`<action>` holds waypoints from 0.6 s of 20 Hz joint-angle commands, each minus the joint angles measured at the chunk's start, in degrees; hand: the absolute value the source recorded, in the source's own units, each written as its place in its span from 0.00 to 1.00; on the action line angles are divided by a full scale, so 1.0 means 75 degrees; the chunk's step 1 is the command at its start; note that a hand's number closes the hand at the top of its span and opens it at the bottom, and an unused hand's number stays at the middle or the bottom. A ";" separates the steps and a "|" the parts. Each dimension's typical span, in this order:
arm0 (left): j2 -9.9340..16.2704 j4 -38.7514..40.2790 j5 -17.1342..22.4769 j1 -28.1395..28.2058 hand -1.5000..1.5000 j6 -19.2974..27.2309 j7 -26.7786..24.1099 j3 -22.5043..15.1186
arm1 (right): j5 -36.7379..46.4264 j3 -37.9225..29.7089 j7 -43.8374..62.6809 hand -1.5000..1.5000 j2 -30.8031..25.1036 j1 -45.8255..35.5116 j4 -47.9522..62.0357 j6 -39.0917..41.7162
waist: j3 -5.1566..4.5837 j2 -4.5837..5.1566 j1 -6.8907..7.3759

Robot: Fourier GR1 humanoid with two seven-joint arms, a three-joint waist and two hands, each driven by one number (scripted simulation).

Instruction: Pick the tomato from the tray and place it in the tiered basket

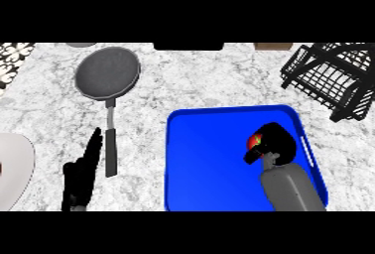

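- One small red tomato (254,141), with a touch of green and yellow on it, is the thing that matters here, and it sits inside the bright blue rectangular tray (205,163), toward the tray's right side.
- The robot's right hand (277,141), black on a grey forearm, is curled over the tomato from the right and covers most of it; only a sliver of red shows at the hand's left edge. I judge the fingers to be closed round it.
- Whether the tomato is lifted off the tray floor or resting on it, I cannot tell from this steep angle.
- So the grasp looks made or nearly made, and the tomato is not yet out of the tray.
- What is left, as I read it: lift the tomato, carry it up and to the right over the tray's rim, and set it in the black wire tiered basket (333,74), which stands well apart at the counter's far right corner.
- The left hand (82,173) rests near the lower left, fingers straight and pointing up, holding nothing.
- Just beside that hand lies a dark grey round frying pan (107,73) with a long handle, and a pale plate (13,168) shows at the left edge of the white marbled counter (198,79); neither plays a part.
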 commanded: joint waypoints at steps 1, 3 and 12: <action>-0.0106 0.0470 0.0027 -0.0248 0.50 -0.0169 -0.0006 0.0118 | 0.0204 0.1162 0.0806 1.00 0.0126 -0.0184 0.0915 -0.0814 | 0.0013 0.0076 0.0064; -0.0150 0.0602 -0.0026 -0.0019 0.50 -0.0216 -0.0296 0.0284 | 0.0642 0.0492 0.0199 1.00 -0.0082 -0.0045 0.0383 0.0048 | 0.0012 0.0059 -0.0007; -0.0263 0.0328 -0.0161 0.0016 0.50 -0.0128 0.0014 0.0256 | -0.0274 -0.0951 -0.2709 1.00 -0.2593 0.1114 -0.0861 0.0059 | 0.0018 0.0032 -0.0276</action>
